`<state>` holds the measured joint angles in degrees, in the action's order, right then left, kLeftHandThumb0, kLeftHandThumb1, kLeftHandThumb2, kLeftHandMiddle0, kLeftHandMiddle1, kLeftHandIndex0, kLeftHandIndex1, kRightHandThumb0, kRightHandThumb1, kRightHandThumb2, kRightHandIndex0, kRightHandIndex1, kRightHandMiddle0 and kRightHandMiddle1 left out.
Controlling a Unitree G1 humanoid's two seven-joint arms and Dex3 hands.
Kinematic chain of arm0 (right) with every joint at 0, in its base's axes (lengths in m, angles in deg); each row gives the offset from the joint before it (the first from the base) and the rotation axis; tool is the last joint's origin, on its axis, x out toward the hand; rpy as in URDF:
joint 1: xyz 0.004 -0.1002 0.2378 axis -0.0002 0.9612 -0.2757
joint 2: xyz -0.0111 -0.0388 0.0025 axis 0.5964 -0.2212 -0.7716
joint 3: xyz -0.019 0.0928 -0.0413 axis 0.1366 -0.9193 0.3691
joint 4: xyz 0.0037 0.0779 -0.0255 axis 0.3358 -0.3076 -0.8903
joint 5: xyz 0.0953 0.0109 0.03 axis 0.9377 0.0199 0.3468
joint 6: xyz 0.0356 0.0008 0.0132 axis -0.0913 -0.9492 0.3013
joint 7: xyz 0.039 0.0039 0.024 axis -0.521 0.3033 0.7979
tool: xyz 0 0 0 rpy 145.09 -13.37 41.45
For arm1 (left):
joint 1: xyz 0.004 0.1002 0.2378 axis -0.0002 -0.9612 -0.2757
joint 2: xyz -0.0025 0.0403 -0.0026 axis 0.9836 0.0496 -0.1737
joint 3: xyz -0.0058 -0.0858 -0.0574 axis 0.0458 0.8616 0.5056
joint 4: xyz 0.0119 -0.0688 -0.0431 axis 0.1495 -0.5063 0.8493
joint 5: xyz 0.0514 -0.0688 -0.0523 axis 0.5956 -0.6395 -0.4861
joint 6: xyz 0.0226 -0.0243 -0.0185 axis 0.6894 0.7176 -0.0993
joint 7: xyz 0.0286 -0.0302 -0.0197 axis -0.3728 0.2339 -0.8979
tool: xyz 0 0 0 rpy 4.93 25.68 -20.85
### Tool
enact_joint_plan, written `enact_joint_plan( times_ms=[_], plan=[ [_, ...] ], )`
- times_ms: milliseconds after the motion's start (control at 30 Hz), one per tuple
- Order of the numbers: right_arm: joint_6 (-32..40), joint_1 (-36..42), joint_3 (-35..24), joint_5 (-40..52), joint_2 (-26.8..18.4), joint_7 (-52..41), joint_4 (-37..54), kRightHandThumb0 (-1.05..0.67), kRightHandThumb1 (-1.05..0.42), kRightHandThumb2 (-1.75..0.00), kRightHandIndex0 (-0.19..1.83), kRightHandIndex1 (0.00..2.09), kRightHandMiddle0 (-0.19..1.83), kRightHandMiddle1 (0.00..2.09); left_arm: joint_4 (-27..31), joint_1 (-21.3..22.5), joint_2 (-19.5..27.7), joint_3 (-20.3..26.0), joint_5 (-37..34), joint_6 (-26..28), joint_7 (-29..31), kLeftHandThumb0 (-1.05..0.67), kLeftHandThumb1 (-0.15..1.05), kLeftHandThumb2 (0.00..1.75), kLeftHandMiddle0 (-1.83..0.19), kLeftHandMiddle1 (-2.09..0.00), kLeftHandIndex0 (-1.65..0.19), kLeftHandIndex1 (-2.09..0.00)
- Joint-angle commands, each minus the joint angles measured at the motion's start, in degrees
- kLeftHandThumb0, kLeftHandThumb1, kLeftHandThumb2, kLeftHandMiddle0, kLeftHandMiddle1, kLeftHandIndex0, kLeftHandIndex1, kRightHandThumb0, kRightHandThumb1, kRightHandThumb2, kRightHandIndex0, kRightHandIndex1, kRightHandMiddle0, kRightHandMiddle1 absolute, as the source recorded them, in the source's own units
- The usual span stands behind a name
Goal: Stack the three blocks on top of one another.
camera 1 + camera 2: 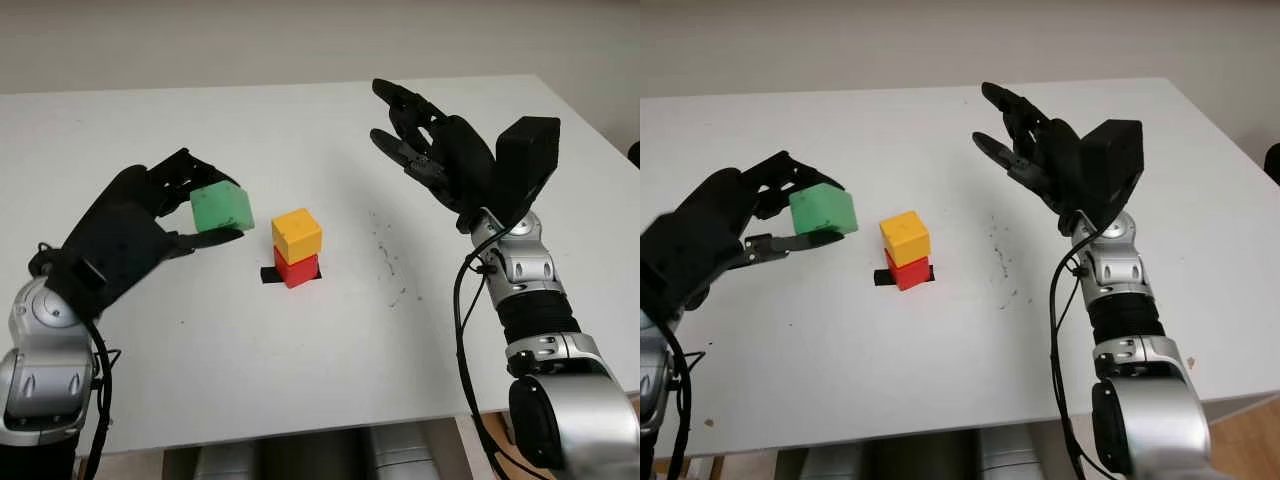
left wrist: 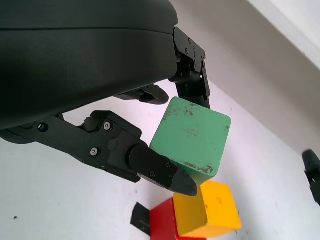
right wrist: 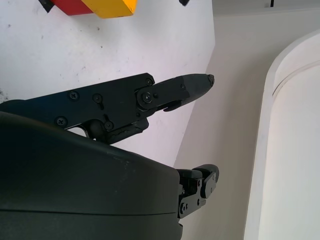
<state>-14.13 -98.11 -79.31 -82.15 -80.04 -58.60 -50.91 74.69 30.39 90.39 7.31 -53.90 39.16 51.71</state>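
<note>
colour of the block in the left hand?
Green. The green block is held in the left hand, off the table; the left wrist view shows it best.

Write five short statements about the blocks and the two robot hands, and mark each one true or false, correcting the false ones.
1. The left robot hand grasps the green block. True.
2. The green block already sits on top of the stack. False: it is held in the air, to the left of the stack, touching neither block.
3. The yellow block sits on the red block. True.
4. The right robot hand holds the red block. False: it is open, raised above the table to the right of the stack.
5. The stack stands at the table's near edge. False: it stands near the middle, on a small black mark.
</note>
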Motion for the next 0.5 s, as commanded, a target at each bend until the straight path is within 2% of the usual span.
enact_joint_plan(
  times_ms=[0,200,267,367,467],
  plan=[
    [-0.4,0.2,-0.1,0.3,0.1,-0.3,0.3,-0.48,-1.05,-0.08,-0.05,0.05,0.16,0.31,-0.2,4.8,2.6,-1.2,-0.9,2.3,2.0,-0.32,1.0,0.05,-0.38,-0.04,-0.24,-1.73],
    [0.2,0.2,-0.2,0.8,0.6,-0.7,0.6,-0.46,-1.05,-0.08,-0.07,0.05,0.14,0.32,-6.0,16.0,8.1,-5.1,-3.6,5.8,8.1,-0.33,1.0,0.06,-0.39,-0.05,-0.26,-1.73],
    [0.2,0.2,-0.3,0.8,0.9,-0.5,0.5,-0.45,-1.05,-0.08,-0.06,0.05,0.15,0.33,-8.7,19.7,9.9,-7.5,-3.8,5.3,10.5,-0.35,1.02,0.06,-0.4,-0.05,-0.29,-1.56],
    [0.0,0.2,-0.1,0.6,1.1,-0.3,0.5,-0.44,-1.05,-0.08,-0.06,0.05,0.14,0.35,-12.4,24.7,10.0,-10.7,-4.4,8.0,12.7,-0.35,1.03,0.06,-0.39,-0.05,-0.38,-1.54],
    [0.1,0.2,-0.1,0.5,1.3,-0.2,0.6,-0.45,-1.05,-0.07,-0.05,0.06,0.14,0.36,-13.6,28.3,9.6,-13.8,-4.2,12.3,13.4,-0.34,1.04,0.06,-0.37,-0.04,-0.45,-1.58]
  ],
)
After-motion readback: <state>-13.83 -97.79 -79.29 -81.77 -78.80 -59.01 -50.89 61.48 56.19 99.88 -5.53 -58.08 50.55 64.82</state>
